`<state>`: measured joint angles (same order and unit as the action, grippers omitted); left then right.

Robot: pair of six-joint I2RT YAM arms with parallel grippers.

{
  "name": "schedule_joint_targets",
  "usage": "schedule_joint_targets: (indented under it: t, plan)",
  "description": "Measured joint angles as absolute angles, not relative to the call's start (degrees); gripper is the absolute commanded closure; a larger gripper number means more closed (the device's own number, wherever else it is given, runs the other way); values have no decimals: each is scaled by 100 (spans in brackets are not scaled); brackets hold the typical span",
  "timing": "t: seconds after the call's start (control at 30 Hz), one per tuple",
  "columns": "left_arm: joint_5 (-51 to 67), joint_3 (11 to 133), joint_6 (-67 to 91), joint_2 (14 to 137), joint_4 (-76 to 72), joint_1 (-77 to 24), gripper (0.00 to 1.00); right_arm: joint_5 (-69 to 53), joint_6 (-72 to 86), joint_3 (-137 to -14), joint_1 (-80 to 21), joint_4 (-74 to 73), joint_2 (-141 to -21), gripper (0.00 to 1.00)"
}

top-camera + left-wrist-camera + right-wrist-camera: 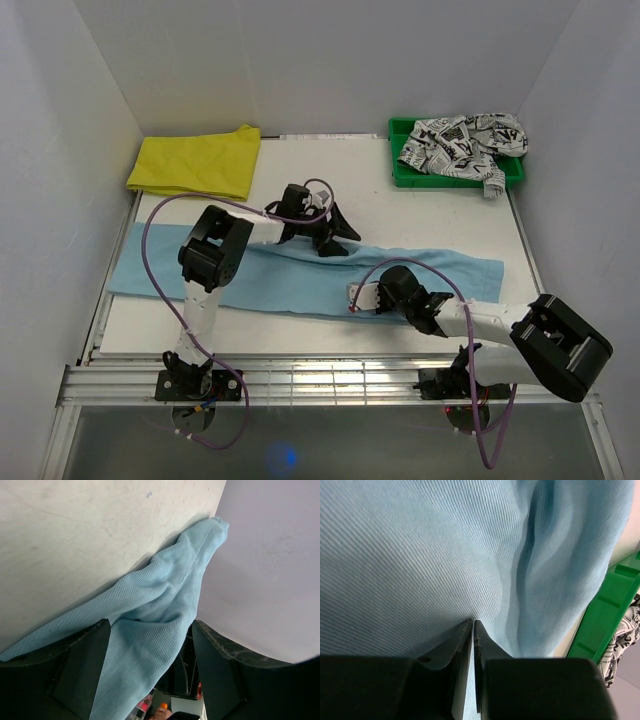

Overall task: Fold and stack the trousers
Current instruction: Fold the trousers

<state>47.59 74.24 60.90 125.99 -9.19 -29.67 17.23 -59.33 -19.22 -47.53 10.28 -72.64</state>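
The light blue trousers (160, 275) lie stretched flat from left to right across the white table (420, 215). My left gripper (335, 242) is at their far edge near the middle. In the left wrist view it (150, 626) is open, its jaws wide apart, and a raised fold of the trousers (160, 595) runs between them without filling the gap. My right gripper (356, 298) is between the near and far edges of the trousers. In the right wrist view it (472, 623) is shut on the trousers (420, 555), with a thin layer of cloth pinched between the jaws.
A folded yellow garment (200, 162) lies at the back left corner. At the back right a green bin (400, 172) holds a crumpled black-on-white printed garment (465, 140) that spills over its rim. White walls close in the table on three sides.
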Motion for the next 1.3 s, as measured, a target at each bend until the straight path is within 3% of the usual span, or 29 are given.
schedule_joint_targets:
  t: [0.27, 0.63, 1.0, 1.3]
  plan:
    - [4569, 7279, 5629, 12381, -757, -2644, 17, 1719, -5931, -1944, -4615, 725, -7168, 87]
    - [4556, 8206, 5472, 12897, -714, -3317, 15, 2008, -5937, -2414, -4584, 600, -7795, 87]
    - [4805, 8217, 5605, 12980, -972, -3415, 13, 2038, -5999, -2456, -4576, 578, -7804, 87]
    - [4810, 8484, 6785, 13496, -2191, -3424, 21, 1911, -6014, -2449, -4532, 331, -7627, 88]
